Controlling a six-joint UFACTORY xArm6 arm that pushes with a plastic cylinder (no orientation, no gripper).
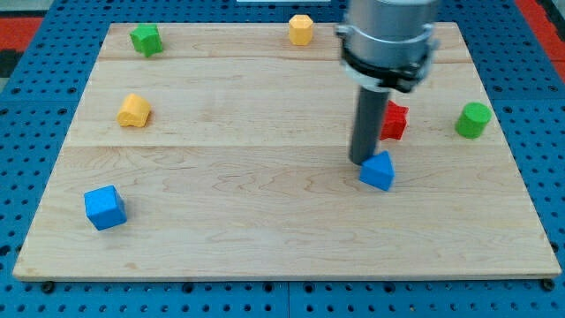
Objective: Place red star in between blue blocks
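The red star [395,120] lies right of the board's middle, partly hidden behind my rod. A blue triangular block [378,170] sits just below it. A blue cube [105,208] lies at the view's lower left. My tip [361,162] rests on the board just left of the blue triangular block, touching or nearly touching it, and below-left of the red star.
A green block [146,39] lies at the top left, a yellow block [301,29] at the top middle, a yellow block [134,110] at the left, and a green cylinder [473,119] at the right. The wooden board [265,221] lies on a blue pegboard.
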